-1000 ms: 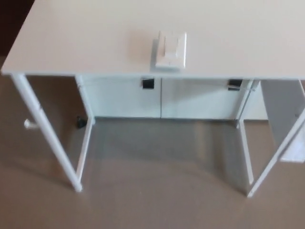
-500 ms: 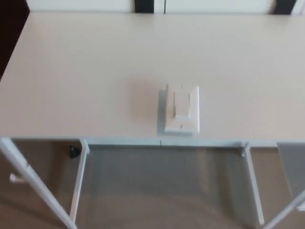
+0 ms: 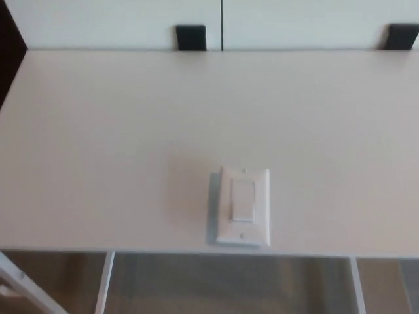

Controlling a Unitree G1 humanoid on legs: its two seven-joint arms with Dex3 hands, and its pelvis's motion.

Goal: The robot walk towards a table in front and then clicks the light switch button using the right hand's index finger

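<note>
Light switch [image 3: 243, 205] flat on white table [image 3: 105, 144], nr front edge; no legible text; hands out of view.

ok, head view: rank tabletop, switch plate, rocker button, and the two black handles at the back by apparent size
1. Tabletop, fills most of the frame.
2. Switch plate.
3. Rocker button and the left black handle look alike; the handle sits farther from the camera, so no ranking.
The right black handle is cut by the frame edge, so no ranking.
</note>
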